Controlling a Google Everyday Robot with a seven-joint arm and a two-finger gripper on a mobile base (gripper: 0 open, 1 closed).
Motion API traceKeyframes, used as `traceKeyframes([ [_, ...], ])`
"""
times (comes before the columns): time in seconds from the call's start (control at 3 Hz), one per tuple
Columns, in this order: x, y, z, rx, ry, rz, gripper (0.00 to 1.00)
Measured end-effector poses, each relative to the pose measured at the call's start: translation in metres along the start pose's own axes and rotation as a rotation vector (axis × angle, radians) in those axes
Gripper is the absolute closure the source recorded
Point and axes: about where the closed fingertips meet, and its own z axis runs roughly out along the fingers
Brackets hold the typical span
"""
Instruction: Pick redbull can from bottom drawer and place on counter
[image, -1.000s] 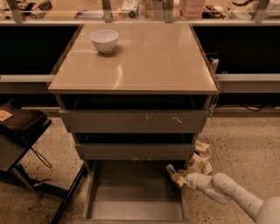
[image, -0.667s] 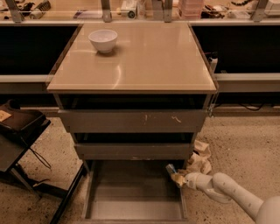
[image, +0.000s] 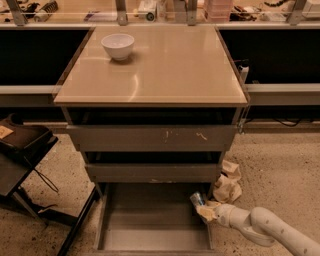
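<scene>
Getting the redbull can (image: 196, 199) out safely is the job right now. It is a small silver and blue can. It sits in the back right corner of the bottom drawer (image: 150, 237), close to the right wall and just under the front of the middle drawer (image: 152, 173).

The gripper (image: 204, 211) is low in that same corner, right next to the can, touching it or almost touching it. I cannot tell if the gripper is squeezing the can or is loose around it.

So I think the first thing is to make sure the hold is good. The can is slim, smooth and round, so it could slip or tip if it is grabbed on its edge. A grab around its middle would be best.

Next, the can should not go straight up, because the middle drawer and the top drawer (image: 150, 138) stick out above it. It looks smarter to pull the can toward the open front of the bottom drawer first, then lift it, keeping it standing up.

The arm (image: 270, 232) comes in from the right, over the floor near some crumpled paper (image: 227, 185).

The counter (image: 170, 70) is high above. The white bowl (image: 118, 46) is at its back left, so the bare middle, away from the edges, looks like a good spot.
</scene>
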Motion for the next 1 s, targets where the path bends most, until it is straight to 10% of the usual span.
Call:
traceKeyframes([
  [0.67, -0.004, 0.024, -0.013, -0.004, 0.007, -0.029, 1.00],
  [1.0, -0.057, 0.060, -0.064, 0.087, -0.054, -0.114, 1.00],
])
